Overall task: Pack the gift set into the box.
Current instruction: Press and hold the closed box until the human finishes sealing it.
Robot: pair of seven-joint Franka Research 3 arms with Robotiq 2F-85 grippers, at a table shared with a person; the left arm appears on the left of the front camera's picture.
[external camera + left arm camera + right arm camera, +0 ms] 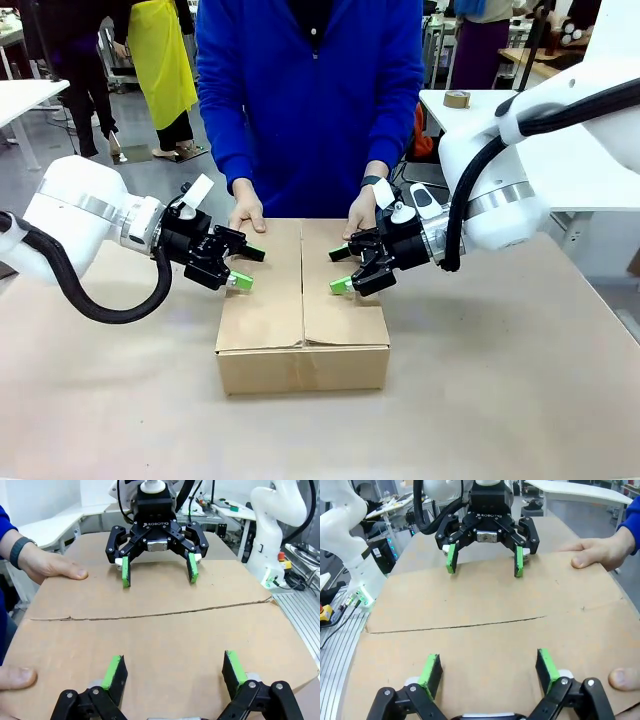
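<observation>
The box (300, 340), a brown cardboard carton, stands mid-table with its top flaps folded flat and meeting at a centre seam. My left gripper (245, 268) hovers open over the left flap, fingers pointing toward the seam. Facing it over the right flap is my right gripper (340, 271), also open. The left wrist view looks past my left gripper (175, 667) across the flaps (150, 640) to the right gripper (159, 574). The right wrist view mirrors this: right gripper (487, 666), left gripper (485, 561). Nothing is between any fingers. The gift set is out of view.
A person in a blue top stands at the far side, both hands (246, 213) (362, 212) pressing the flaps' far edge. Brown tabletop (500, 390) surrounds the box. A tape roll (457, 99) lies on a white table behind.
</observation>
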